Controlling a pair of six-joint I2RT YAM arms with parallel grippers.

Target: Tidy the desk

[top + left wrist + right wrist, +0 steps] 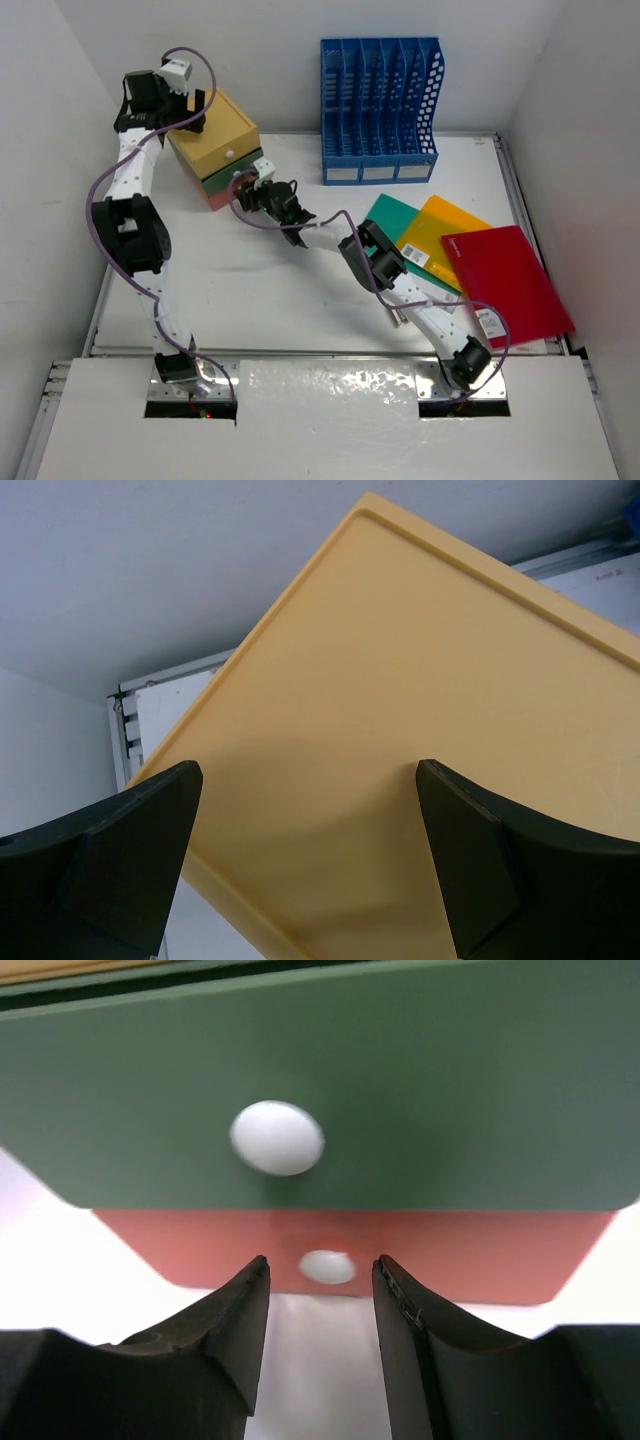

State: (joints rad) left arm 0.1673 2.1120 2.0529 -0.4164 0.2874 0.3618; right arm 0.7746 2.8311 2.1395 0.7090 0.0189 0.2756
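The white desk (260, 290) carries a small drawer box (215, 140) at the back left, with yellow, green and orange drawers. My left gripper (195, 112) hovers open over the box's yellow top (400, 680), its jaws (310, 780) spread wide and empty. My right gripper (246, 192) is at the box's front, low over the desk. In the right wrist view its jaws (321, 1263) are open, one on each side of the orange drawer's white knob (327, 1267), not touching it. The green drawer's knob (277, 1138) is above.
A blue slotted file rack (378, 110) stands at the back centre. Green (385, 215), yellow (440, 225) and red (510, 280) folders lie overlapping on the right. White walls enclose the desk, and a metal rail (300, 350) runs along its near edge.
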